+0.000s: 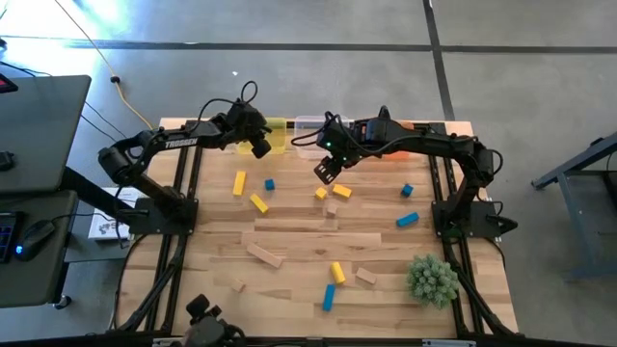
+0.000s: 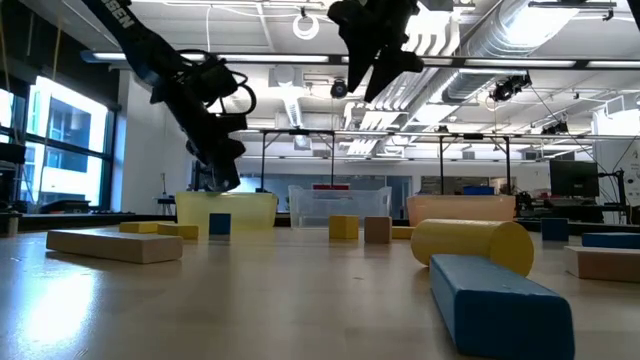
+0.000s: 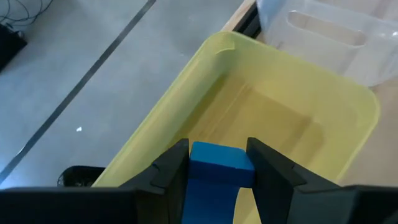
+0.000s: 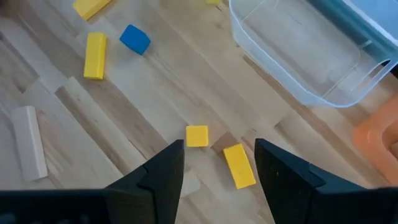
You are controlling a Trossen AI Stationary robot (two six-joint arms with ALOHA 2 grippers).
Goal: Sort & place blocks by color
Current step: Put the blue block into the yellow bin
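Blue block sits between my left gripper's fingers, and I have it hovering right over the yellow bin at the far edge of the table, left of the clear bin. The fingers flank the block on both sides, though I cannot tell whether they truly clamp it or stand just loose of it. My right gripper hangs in the air near the far middle of the table, its fingers parted with nothing between them, and below it I see a small yellow cube and a short yellow bar lying just beside each other on the wood. Farther left from there lie a blue cube, a yellow bar and a tan bar. Over on the right side, a blue cube and a blue bar rest near my right arm's base. Toward the near edge lie a tan bar, a yellow block, a blue bar and a tan piece, with the green plant ball at the near right. The orange bin stands at the far right.
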